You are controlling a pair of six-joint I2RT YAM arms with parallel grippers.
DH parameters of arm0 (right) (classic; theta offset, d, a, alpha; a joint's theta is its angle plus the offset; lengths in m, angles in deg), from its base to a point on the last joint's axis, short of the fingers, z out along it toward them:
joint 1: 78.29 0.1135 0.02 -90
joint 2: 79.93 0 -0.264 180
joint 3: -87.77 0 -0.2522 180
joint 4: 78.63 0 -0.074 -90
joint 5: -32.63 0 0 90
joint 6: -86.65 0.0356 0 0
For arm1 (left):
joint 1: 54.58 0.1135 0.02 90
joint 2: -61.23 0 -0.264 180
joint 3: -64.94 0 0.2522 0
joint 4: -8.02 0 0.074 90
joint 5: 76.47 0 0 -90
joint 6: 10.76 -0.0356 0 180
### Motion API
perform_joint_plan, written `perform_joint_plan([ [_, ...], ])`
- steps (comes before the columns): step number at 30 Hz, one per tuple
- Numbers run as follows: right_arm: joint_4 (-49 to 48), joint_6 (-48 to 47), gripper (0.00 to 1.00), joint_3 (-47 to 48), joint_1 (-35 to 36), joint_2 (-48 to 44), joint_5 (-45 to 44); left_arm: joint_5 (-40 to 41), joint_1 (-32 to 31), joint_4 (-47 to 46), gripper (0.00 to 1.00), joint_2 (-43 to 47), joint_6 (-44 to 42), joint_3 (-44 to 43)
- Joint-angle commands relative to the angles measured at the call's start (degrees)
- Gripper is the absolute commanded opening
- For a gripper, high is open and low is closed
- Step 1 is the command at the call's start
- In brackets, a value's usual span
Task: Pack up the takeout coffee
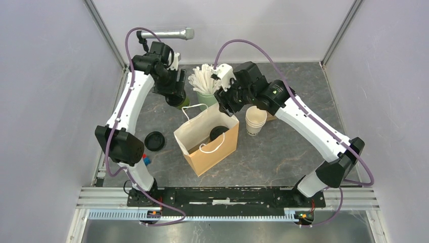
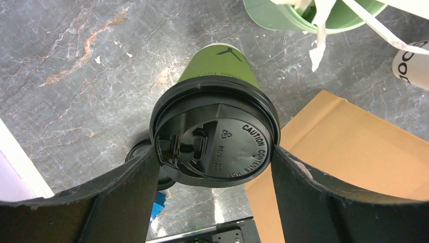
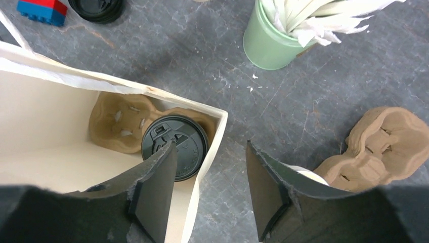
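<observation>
Olive-green cup [image 2: 217, 66] — lid [image 2: 222, 139] reading "CAUTION CONTENTS HOT" — clamped in left pincer [image 2: 215, 153]; right pincer [image 3: 211, 149] stands open.

Top camera looks down from above and behind the arm bases [image 1: 144, 190], taking in the whole counter [image 1: 273, 157]. Left wrist camera hangs close over the olive-green cup [image 2: 217, 63]; right wrist camera looks steeply down into the paper bag [image 3: 45, 121]. All three catch the bag and the mint-green cup [image 3: 265, 45] of sticks.
</observation>
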Motion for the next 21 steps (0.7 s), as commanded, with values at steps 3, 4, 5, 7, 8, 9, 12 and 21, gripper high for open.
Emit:
perform_joint_plan([
  [3, 0.3, 0.2, 0.47, -2.3, 0.0, -0.3, -0.9, -2.0, -2.2, 3.5, 0.6, 3.9, 3.3, -1.9],
  [4, 0.5, -0.3, 0.44, -1.9, 0.0, 0.2, -1.3, -2.1, -2.6, 4.2, 0.6, 4.1, 3.3, -2.3],
  [5, 0.7, -0.4, 0.4, -1.1, 0.0, 1.2, -2.0, -2.2, -3.2, 4.6, 0.6, 4.5, 3.3, -2.5],
  [7, 2.0, -0.4, 0.32, 1.2, 0.0, 2.8, -2.8, -2.3, -4.0, 5.4, 0.6, 5.5, 3.4, -2.8],
  [8, 2.1, -0.3, 0.27, 1.6, 0.0, 3.2, -2.7, -2.2, -4.3, 5.8, 0.6, 6.0, 3.4, -3.0],
  [9, 1.6, 0.0, 0.21, 1.6, 0.0, 3.2, -2.6, -2.1, -4.5, 6.0, 0.6, 6.5, 3.4, -3.1],
  [12, 0.0, 1.8, 0.03, 0.1, 0.0, 2.0, -3.4, -1.9, -4.5, 6.1, 0.58, 8.0, 3.6, -5.0],
  [21, -9.4, 13.3, 0.0, -16.5, 0.1, -11.6, -10.9, -5.7, -6.2, 6.6, 0.57, 9.8, 5.0, -13.9],
])
